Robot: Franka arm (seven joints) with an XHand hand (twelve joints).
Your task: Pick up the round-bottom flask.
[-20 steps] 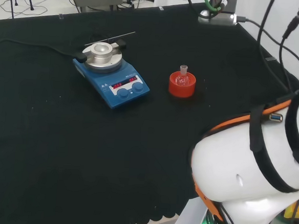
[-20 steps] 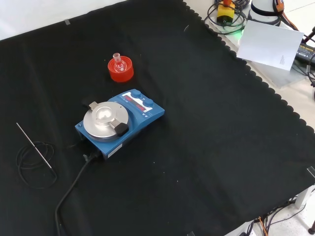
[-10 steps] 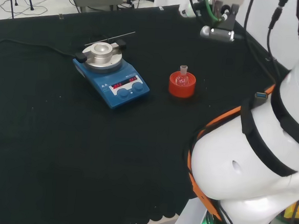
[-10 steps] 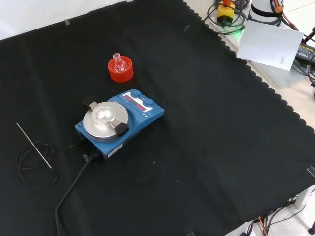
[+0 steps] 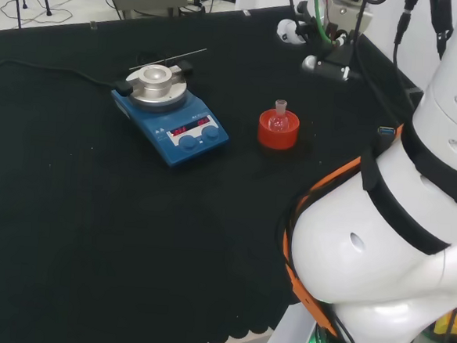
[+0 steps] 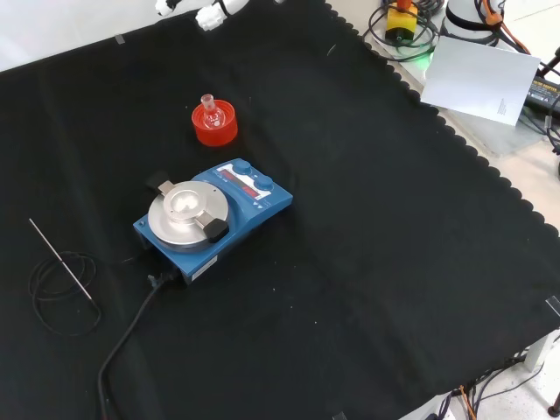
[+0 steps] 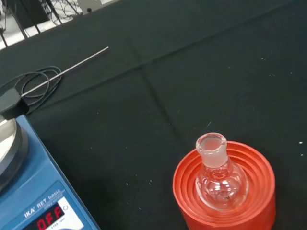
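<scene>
Well beyond the flask [image 6: 208, 107], the hand [image 6: 210, 13] hovers apart.

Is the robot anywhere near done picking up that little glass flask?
Not yet. Nothing looks done: the round-bottom flask sits upright in its red ribbed stand, beside the blue stirrer plate. In hand: the hand hangs at the cloth's far edge in the front view, well short of it. Left: reaching it, gripping and lifting.

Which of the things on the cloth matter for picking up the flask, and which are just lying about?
Job:
round-bottom flask
red ribbed stand under it
hand, apart from the flask

Lying about:
blue hotplate stirrer
thin metal probe with coiled cable
</scene>
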